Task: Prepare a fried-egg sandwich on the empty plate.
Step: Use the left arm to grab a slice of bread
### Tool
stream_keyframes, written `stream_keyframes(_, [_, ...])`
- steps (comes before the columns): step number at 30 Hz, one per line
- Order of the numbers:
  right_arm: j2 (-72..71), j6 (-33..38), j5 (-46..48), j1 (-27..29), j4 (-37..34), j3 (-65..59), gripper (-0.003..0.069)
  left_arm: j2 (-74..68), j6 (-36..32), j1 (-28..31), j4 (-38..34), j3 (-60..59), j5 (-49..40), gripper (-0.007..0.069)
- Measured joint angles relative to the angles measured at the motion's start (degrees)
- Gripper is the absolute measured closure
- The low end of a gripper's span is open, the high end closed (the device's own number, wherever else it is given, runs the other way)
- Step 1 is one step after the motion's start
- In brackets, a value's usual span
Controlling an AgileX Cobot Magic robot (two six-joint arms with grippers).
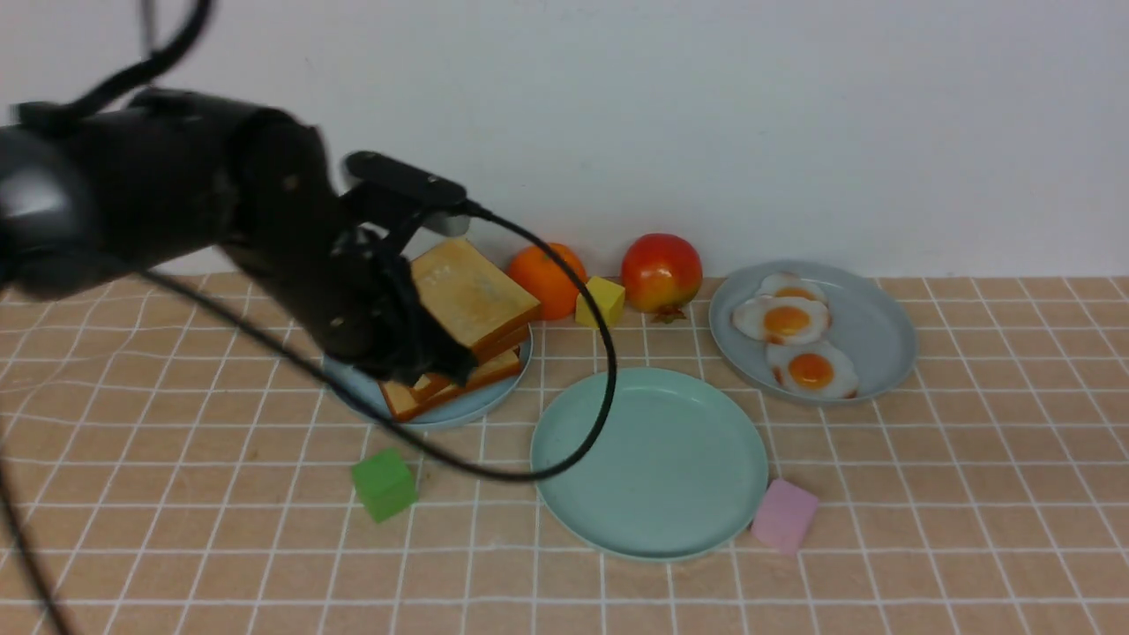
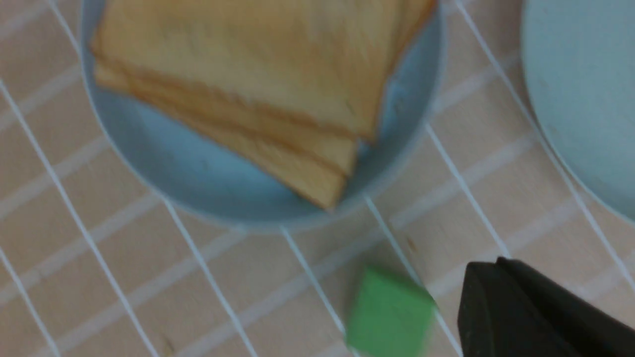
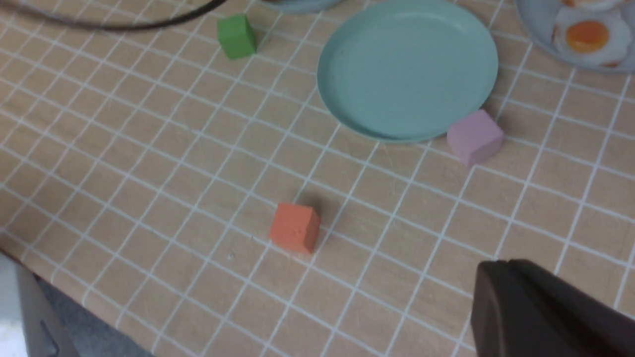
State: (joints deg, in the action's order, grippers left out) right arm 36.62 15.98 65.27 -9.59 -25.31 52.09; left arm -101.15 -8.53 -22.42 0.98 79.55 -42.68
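Two risks are showing from here. Nearest, the left arm's black cable (image 1: 602, 388) is sagging across the left rim of the round, pale mint-green plastic plate (image 1: 670, 459). That plate is sitting bare at the middle of the surface, toward its near edge. Any swing toward it is likely to be dragging that loop against the rim.

Farther back, the left end effector (image 1: 445, 362) is hanging with its jaws pressed together, gripping nothing. It is over the near side of a grey-blue plate (image 1: 459, 412) toward the far left, which is carrying a leaning stack of square golden toast slices (image 1: 472, 295). Descending closed, it is risking toppling the stack.

The fried-egg sandwich is not yet taking shape, since its parts are lying on separate plates. The right end effector (image 3: 501, 282) is hovering over the near right of the surface as one dark wedge, seemingly closed and empty.

Around them:
- A small orange-red cube (image 3: 295, 228) is sitting by the near edge.
- A green cube (image 1: 384, 483) is sitting just nearer than the toast plate.
- A pink cube (image 1: 783, 515) is crowding the mint plate's near right rim.
- Three white fried eggs with orange yolks (image 1: 781, 319) are lying on a second grey-blue plate (image 1: 873, 331) toward the far right.
- A round orange fruit (image 1: 547, 278), a yellow cube (image 1: 600, 302) and a red round fruit (image 1: 661, 272) are lining the far edge.
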Motion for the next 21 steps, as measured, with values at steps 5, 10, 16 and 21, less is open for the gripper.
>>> stream_keyframes(5, [0.0, 0.0, 1.61, -0.22, 0.46, 0.04, 0.0645, -6.06, -0.18, 0.0, 4.22, 6.54, 1.03, 0.0483])
stream_keyframes(10, [0.0, 0.0, 1.72, -0.22, 0.46, 0.04, 0.0643, -9.94, -0.18, 0.0, 7.1, 8.65, 6.6, 0.0258])
stream_keyframes(16, [0.0, 0.0, 1.72, -0.22, 0.14, 0.04, 0.0638, -13.79, -0.31, 0.0, 7.36, 8.65, 10.13, 0.0123])
stream_keyframes(21, [0.0, 0.0, 1.72, -0.22, -2.24, 0.04, 0.0634, -16.41, -2.17, 0.0, 8.08, 8.89, 10.91, 0.011])
